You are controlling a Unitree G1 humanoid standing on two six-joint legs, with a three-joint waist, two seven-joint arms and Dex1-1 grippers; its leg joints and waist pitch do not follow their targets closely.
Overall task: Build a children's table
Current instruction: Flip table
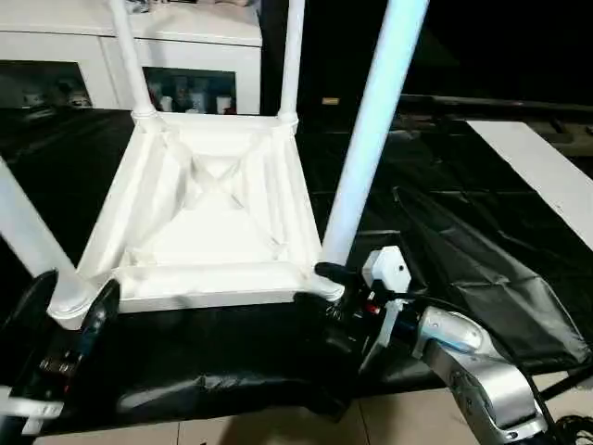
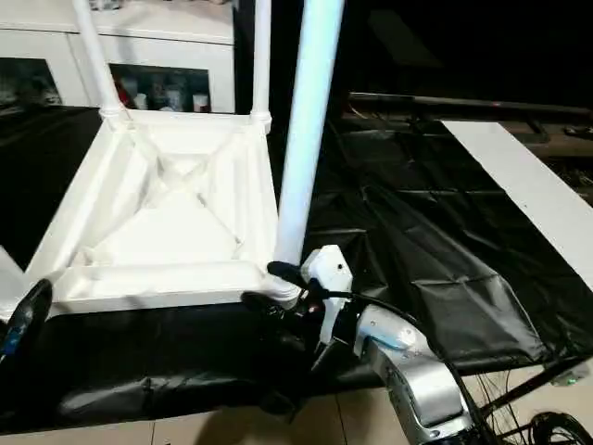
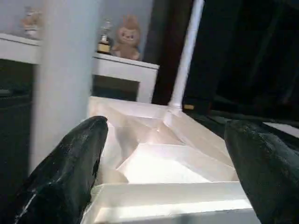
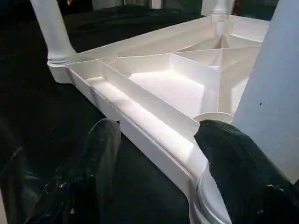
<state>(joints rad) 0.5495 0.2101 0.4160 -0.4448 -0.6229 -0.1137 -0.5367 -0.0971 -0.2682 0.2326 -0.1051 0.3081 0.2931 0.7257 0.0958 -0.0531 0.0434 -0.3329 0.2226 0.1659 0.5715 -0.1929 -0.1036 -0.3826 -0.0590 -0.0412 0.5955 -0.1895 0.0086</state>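
The children's table lies upside down on the black sheet, its ribbed white tabletop facing up. All four white legs stand in the corner sockets: near left leg, near right leg, far left leg, far right leg. My left gripper is open at the near left corner, one finger on each side of that socket. In the left wrist view the leg rises just behind one finger. My right gripper is partly closed at the near right socket, and the tabletop's rim runs between its fingers.
A white cabinet with glass doors stands behind the work table, with a plush toy on top. The black sheet is wrinkled to the right. A white board lies at the far right. Light floor shows below the table's front edge.
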